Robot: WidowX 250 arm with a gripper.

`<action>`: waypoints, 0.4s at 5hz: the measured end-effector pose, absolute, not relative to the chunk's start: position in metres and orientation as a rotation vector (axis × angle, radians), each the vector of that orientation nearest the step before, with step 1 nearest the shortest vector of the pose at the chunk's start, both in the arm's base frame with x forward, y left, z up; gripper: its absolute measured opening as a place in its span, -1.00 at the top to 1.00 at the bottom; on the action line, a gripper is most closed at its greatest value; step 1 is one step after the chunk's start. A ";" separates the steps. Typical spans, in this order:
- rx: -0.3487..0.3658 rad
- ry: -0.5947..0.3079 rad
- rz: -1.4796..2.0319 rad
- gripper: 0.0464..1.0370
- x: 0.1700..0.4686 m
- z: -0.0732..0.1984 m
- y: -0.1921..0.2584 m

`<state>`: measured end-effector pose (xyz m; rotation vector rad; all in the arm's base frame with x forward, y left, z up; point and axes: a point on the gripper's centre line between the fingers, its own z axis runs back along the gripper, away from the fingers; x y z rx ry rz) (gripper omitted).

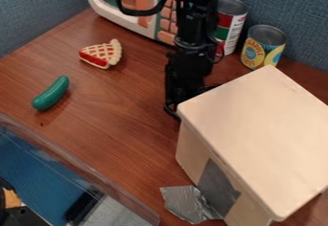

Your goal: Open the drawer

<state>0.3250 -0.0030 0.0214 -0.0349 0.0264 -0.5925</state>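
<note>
Looking at the black gripper [184, 88], hanging down by the far left corner of the pale wooden drawer box [259, 129]. Can't tell clenched from released on the jaws (pretty buried back there, tbh), or touching the box from just near it. Find that box at lower right on the brown wood-grain table [115, 124], with crumpled silver tape [187, 202] at its lower left. Over left, got a green toy cucumber [51, 93], plus a lattice-top pie slice [102, 54] farther back. Up top, a toy microwave [106, 14], then a red-and-green can [229, 25] beside a yellow can [263, 48].
</note>
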 end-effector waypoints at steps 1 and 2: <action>-0.024 0.024 -0.586 0.70 0.331 0.029 0.017; -0.008 0.017 -0.551 0.79 0.341 0.042 0.038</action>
